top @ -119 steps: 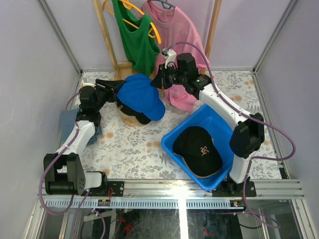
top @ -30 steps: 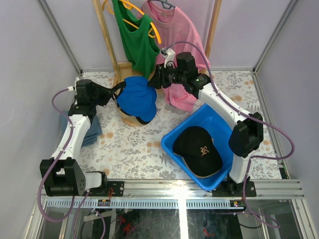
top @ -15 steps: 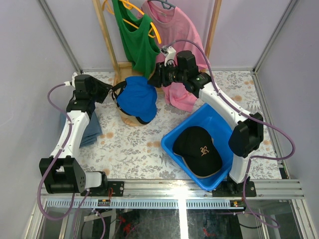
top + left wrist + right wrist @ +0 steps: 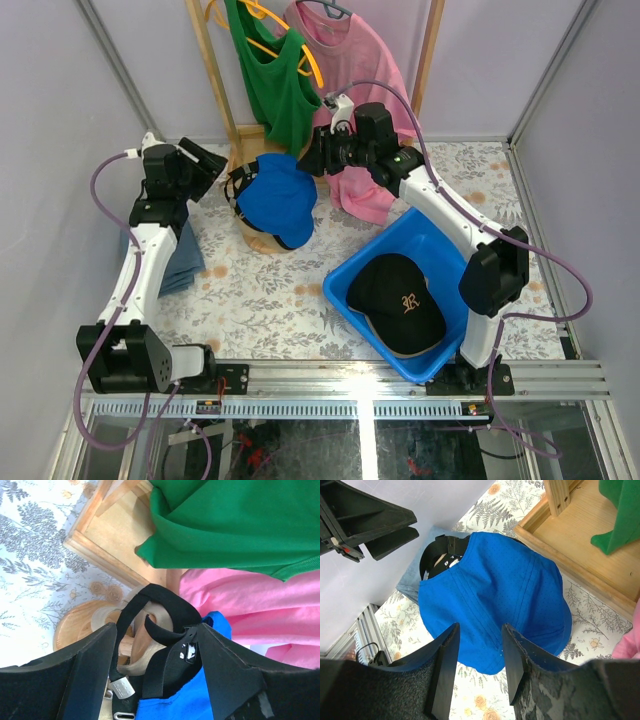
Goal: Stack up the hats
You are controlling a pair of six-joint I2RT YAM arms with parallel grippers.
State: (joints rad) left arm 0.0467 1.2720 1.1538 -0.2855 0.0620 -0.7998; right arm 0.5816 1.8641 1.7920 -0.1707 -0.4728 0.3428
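Where the blue cap (image 4: 275,198) overhung the wooden stand (image 4: 258,241), the left gripper (image 4: 212,163) and right gripper (image 4: 308,158) were seen parted, nothing clamped; the black cap beneath (image 4: 167,667) was mostly covered.

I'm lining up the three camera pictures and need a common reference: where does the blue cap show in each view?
Top external: the blue cap sits left of centre, between the two arms.
Left wrist: only part of it shows, at the bottom centre.
Right wrist: it fills the middle of the picture.
Shared landmark: the green shirt, at the top in the left wrist view and in the top right corner of the right wrist view.
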